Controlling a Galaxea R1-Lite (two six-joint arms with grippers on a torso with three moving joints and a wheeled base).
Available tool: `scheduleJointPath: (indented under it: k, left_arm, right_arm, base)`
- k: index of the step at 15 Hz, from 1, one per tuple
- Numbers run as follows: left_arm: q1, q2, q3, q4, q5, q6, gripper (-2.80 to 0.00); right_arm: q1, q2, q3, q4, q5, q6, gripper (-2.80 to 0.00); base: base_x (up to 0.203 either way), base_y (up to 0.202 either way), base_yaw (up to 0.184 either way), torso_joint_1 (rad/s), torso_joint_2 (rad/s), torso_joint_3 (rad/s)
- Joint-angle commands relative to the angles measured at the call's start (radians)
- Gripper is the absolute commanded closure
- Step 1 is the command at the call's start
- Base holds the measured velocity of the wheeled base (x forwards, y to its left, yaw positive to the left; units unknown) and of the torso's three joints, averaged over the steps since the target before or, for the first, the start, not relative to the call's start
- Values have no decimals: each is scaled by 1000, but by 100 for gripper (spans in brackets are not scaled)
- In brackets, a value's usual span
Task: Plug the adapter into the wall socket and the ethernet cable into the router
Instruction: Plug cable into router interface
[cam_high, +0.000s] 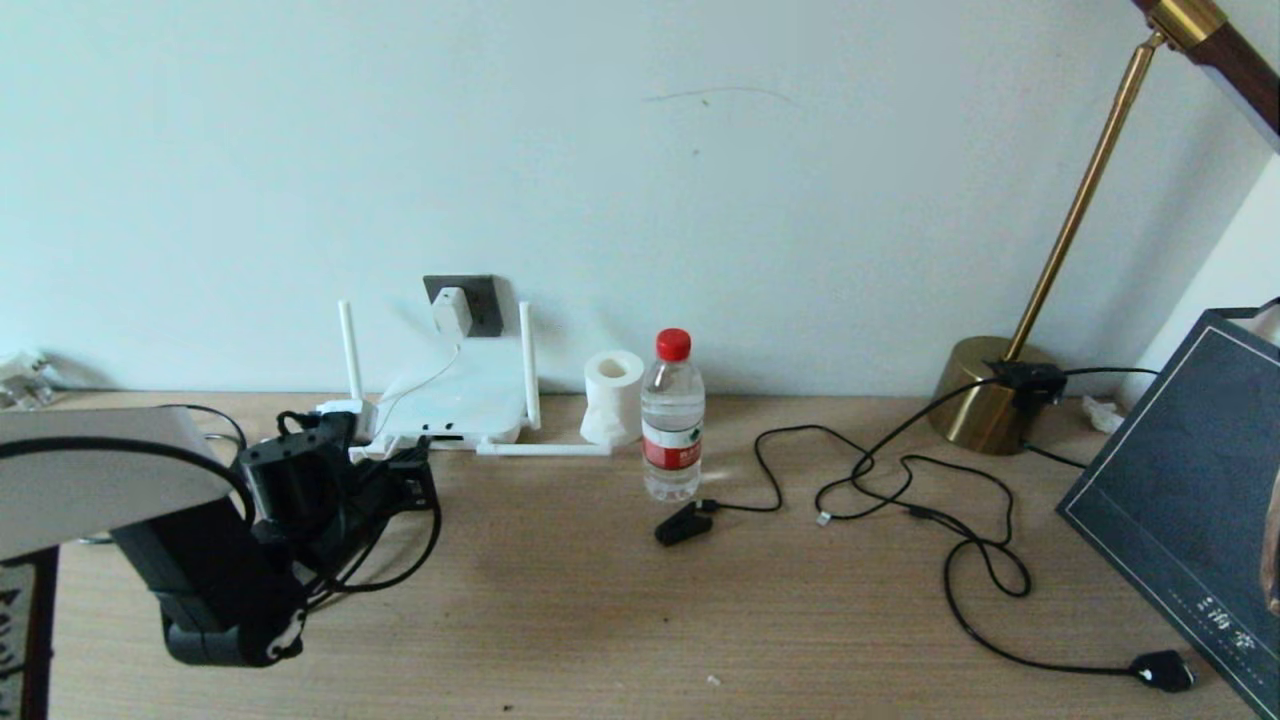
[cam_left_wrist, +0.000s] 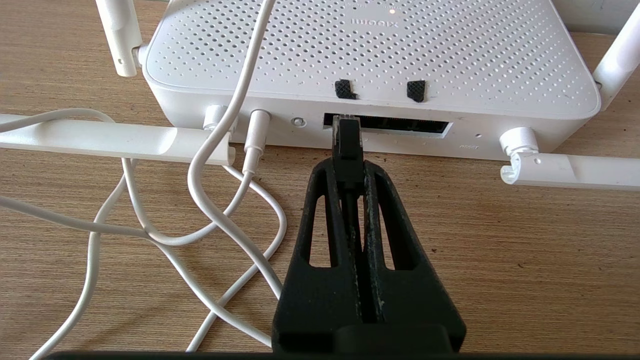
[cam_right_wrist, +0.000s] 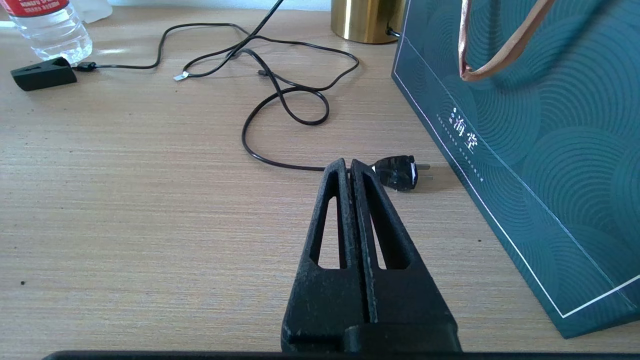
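With the adapter (cam_high: 451, 312) seated in the wall socket (cam_high: 484, 302), the ethernet cable (cam_left_wrist: 347, 145), pinched in the closed left claw (cam_left_wrist: 347, 167), was held at the router (cam_left_wrist: 370, 65) port mouth, where slight misalignment could have jammed it; the right claw (cam_right_wrist: 349, 167) was closed, empty.

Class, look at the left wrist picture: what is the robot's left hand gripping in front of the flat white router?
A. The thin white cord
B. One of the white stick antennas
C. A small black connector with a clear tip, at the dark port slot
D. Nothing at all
C: the left hand is shut on the small black connector with a clear tip, whose tip meets the dark port slot of the flat white router.
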Motion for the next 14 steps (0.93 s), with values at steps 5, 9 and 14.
scheduleJointPath:
  k: [5, 9, 14]
  left_arm:
    - [0, 1, 1, -7, 1, 0, 0]
    - [1, 2, 1, -8, 1, 0, 0]
    - [1, -2, 5, -9, 1, 0, 0]
  right_arm:
    - [0, 1, 0, 0, 0, 0, 0]
    - [0, 1, 0, 0, 0, 0, 0]
    - [0, 1, 0, 0, 0, 0, 0]
  base:
    - [0, 0, 0, 0, 0, 0]
    - [0, 0, 0, 0, 0, 0]
    - [0, 0, 0, 0, 0, 0]
